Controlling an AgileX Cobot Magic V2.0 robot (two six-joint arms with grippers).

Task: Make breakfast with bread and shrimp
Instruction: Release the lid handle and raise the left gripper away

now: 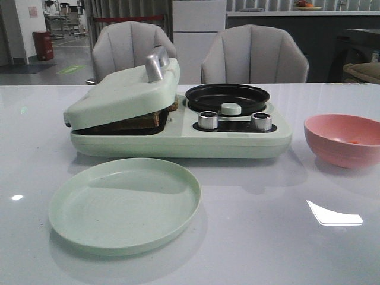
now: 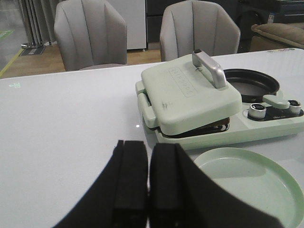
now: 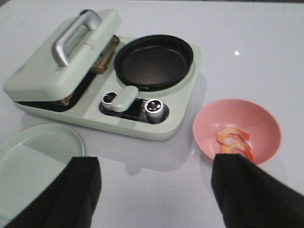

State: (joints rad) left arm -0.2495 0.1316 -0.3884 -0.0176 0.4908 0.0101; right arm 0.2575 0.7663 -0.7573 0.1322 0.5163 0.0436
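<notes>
The bread (image 1: 155, 116) lies in the pale-green breakfast maker (image 1: 178, 139), under its lowered lid (image 1: 122, 95); only brown crust edges show, also in the right wrist view (image 3: 105, 58). The shrimp (image 3: 232, 141) lie in a pink bowl (image 3: 236, 130), at the right in the front view (image 1: 343, 139). My left gripper (image 2: 148, 185) is shut and empty over the table, to the left of the maker. My right gripper (image 3: 154, 190) is wide open and empty, above the table before the maker, one finger (image 3: 247, 190) by the bowl. Neither gripper shows in the front view.
An empty pale-green plate (image 1: 124, 205) lies in front of the maker, also in the left wrist view (image 2: 249, 183). The maker's black round pan (image 1: 227, 98) is empty, with two knobs (image 1: 208, 120) before it. Two grey chairs (image 1: 252, 56) stand behind the table.
</notes>
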